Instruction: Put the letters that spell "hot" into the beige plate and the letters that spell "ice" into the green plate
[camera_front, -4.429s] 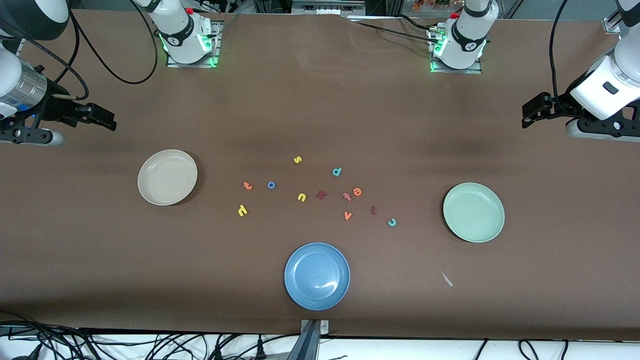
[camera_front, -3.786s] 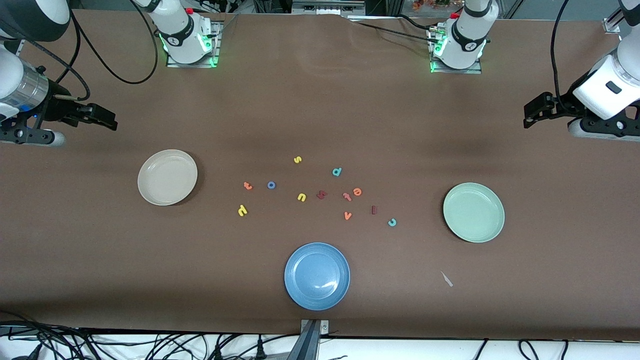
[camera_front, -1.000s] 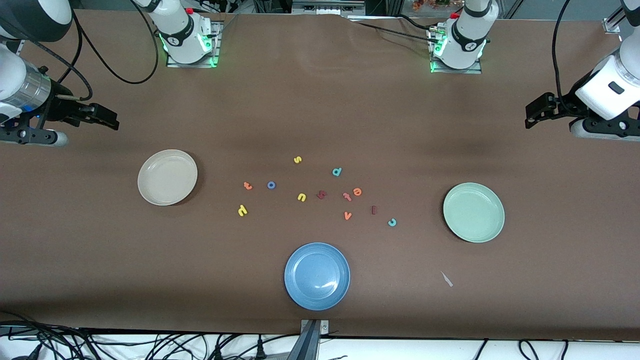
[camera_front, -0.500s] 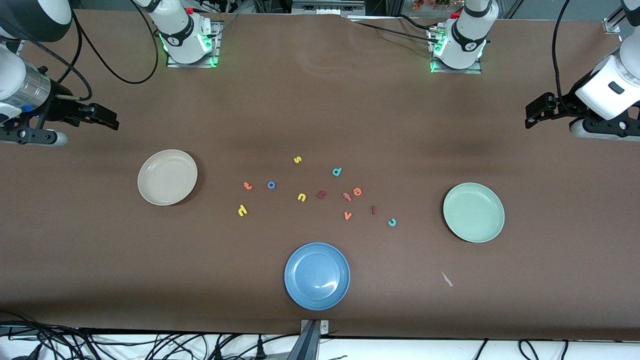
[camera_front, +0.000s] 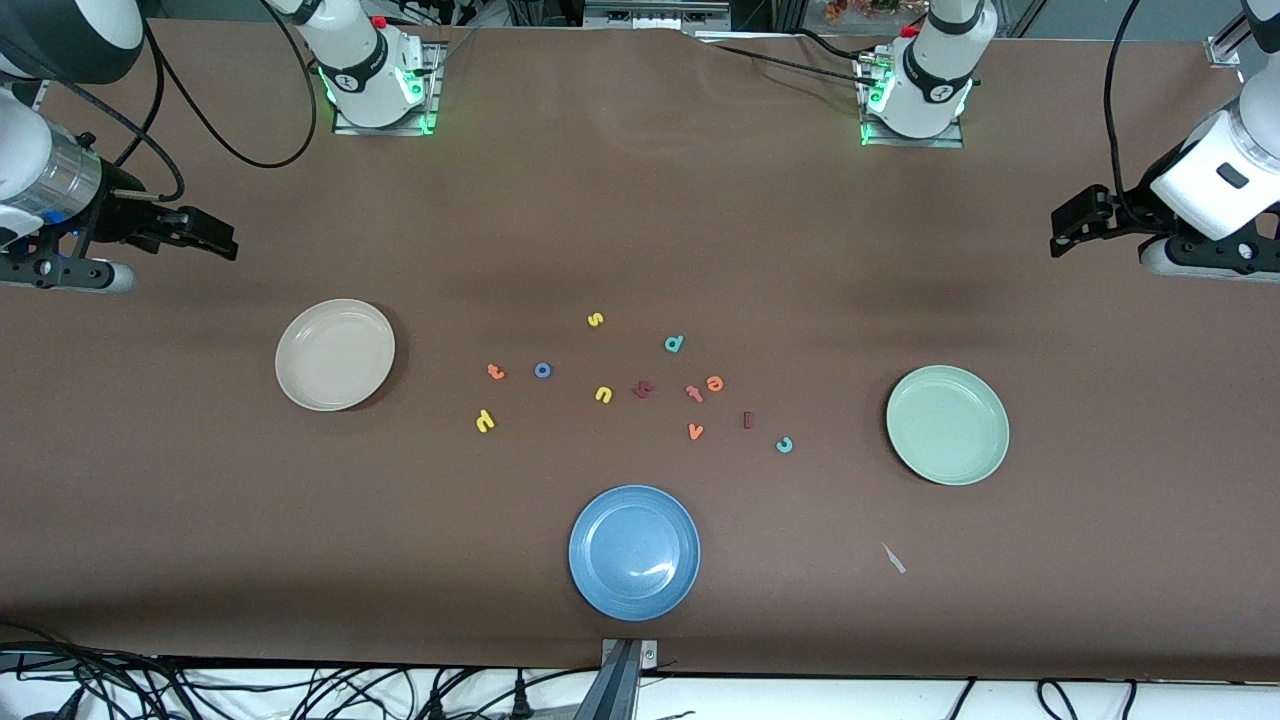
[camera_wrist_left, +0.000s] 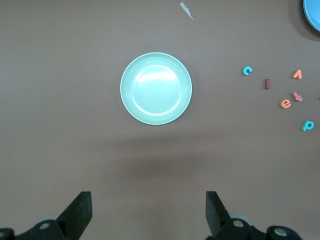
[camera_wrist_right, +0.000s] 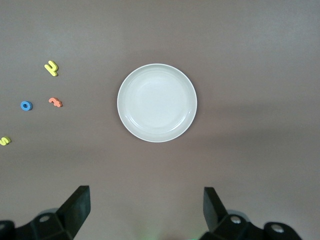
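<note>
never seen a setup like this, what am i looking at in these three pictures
Two robot arms share a brown table. One picture looks down from a high camera facing them; the other two come from cameras on each arm's wrist. The left gripper waits open and empty at its end of the table, near the green plate. The right gripper waits open and empty at its end, near the beige plate. Small foam letters lie scattered between the plates, and a blue plate sits nearest the high camera. All three plates hold nothing.
</note>
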